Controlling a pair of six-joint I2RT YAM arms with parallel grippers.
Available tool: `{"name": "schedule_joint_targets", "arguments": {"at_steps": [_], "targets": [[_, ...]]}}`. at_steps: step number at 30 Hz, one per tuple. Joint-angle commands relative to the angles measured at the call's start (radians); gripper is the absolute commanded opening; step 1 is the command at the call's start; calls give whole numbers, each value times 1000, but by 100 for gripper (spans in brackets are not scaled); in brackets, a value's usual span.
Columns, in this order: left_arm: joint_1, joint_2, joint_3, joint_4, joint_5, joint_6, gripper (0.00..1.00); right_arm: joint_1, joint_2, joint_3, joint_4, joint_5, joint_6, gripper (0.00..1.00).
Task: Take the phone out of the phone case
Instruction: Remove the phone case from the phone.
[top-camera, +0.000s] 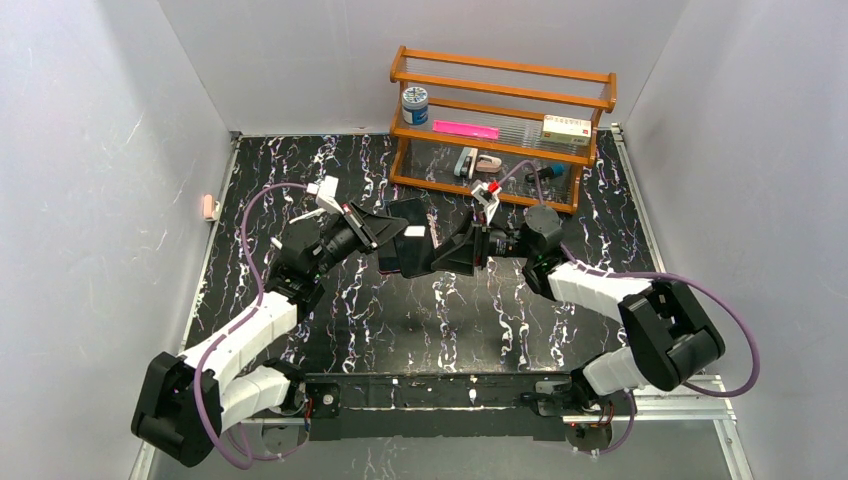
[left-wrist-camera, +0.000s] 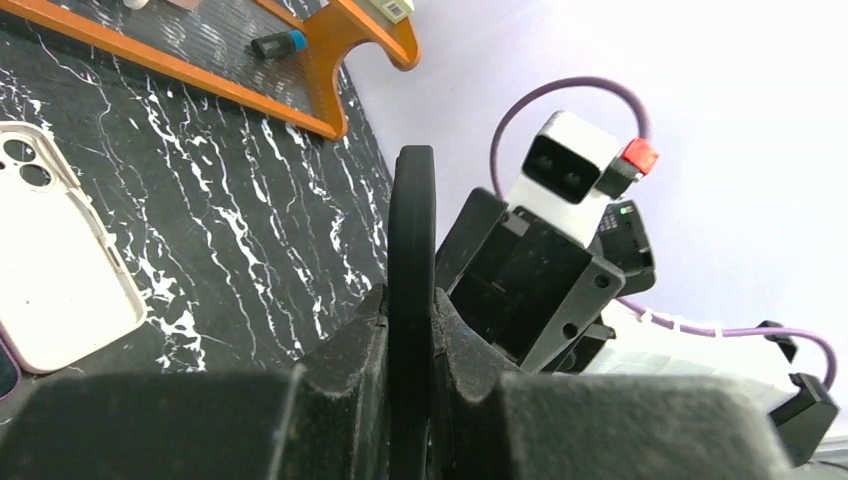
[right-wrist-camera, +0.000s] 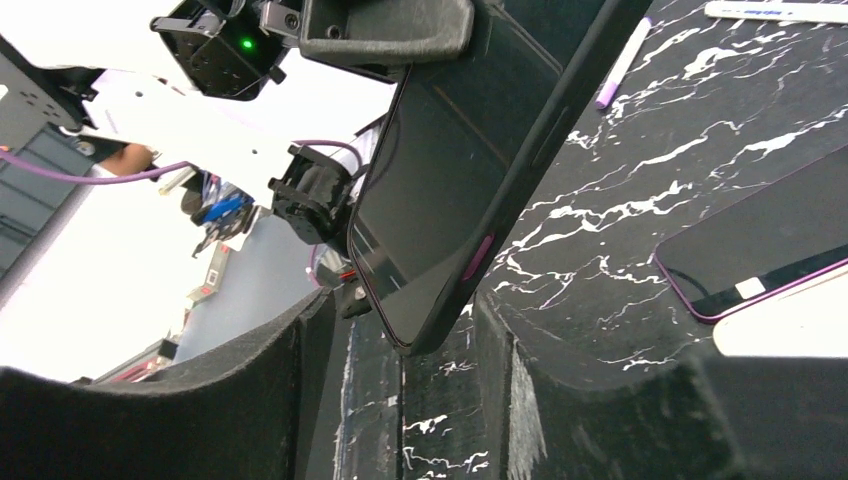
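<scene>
Top external view: above the table (top-camera: 430, 320), in front of the rack's (top-camera: 500, 120) left end, the left gripper (top-camera: 398, 240) is pressed together on the case (top-camera: 412, 262), which is black and held on edge. The phone (right-wrist-camera: 440, 190) sits inside it, screen showing. Just right of that, also before the rack's left end, the right gripper (top-camera: 436, 256) has its fingers spread to either side of the case's lower corner, with neither visibly touching it. In the left wrist view a white case (left-wrist-camera: 55, 270) lies flat in front of the rack. In the right wrist view a second phone (right-wrist-camera: 765, 250), purple-rimmed, lies flat on the table.
</scene>
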Motion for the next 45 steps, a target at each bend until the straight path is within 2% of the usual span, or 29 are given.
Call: {"name": "schedule_joint_targets", "arguments": {"at_steps": [1,11,18,26,31,35,40,45], "targets": [[5,-42,-11,154,-57,-97,0,1,17,4,127,-94,52,59],[5,-28,-70,302,-63,-223,0,1,49,5,197,-135,84,49],[6,-42,-93,319,-61,-270,0,1,73,11,308,-164,141,41],[7,-25,-98,318,-37,-329,0,2,86,36,382,-227,148,19],[7,14,-67,318,31,-360,0,2,94,61,419,-285,102,5],[7,21,-49,317,65,-351,0,2,95,94,364,-314,21,1],[7,31,-19,318,111,-347,0,2,92,151,198,-332,-139,1],[7,39,1,317,148,-347,0,3,87,227,-43,-327,-359,1]]}}
